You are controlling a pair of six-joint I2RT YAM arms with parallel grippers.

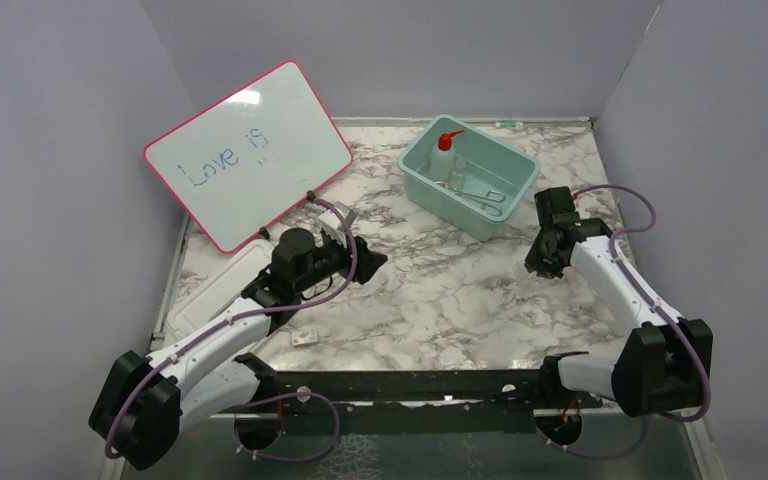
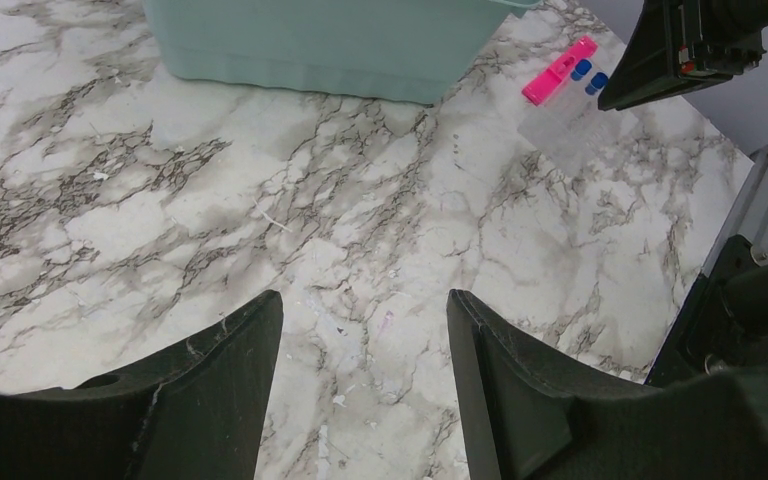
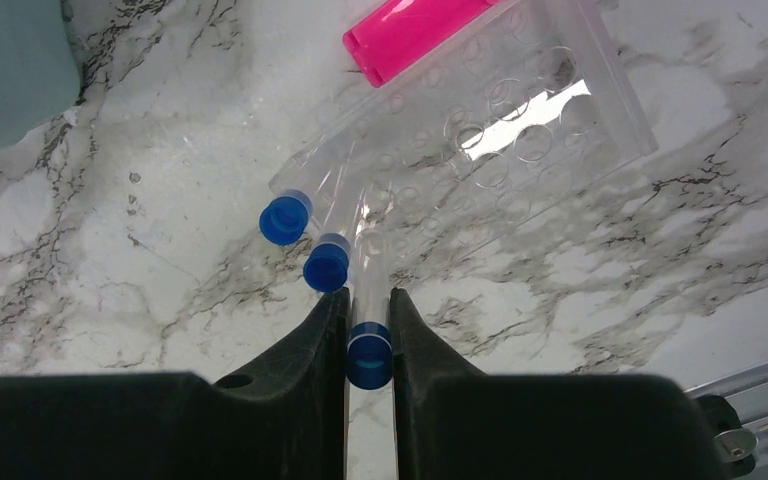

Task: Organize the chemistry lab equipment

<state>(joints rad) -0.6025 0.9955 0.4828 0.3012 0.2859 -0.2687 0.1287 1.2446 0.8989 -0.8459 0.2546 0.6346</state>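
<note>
Right gripper (image 3: 368, 300) pinched on clear blue-capped tube (image 3: 370, 355), low over marble table (image 1: 440, 300), right side, near-right of teal bin (image 1: 435, 200). Two more capped tubes (image 3: 285, 220) just left of it, lying against clear holed rack (image 3: 520, 120). Pink case (image 3: 410, 30) at rack's far edge. Left gripper (image 2: 365, 310) partly spread, empty, above mid-table. Squeeze bottle (image 1: 444, 155) and forceps (image 1: 490, 200) inside bin.

Left arm (image 1: 220, 335) stretched forward, left gripper (image 2: 365, 300) nearly level, jaws wide apart, empty; right arm (image 1: 610, 275) bent, right gripper (image 3: 368, 300) clamped on a tube (image 3: 370, 355).
</note>
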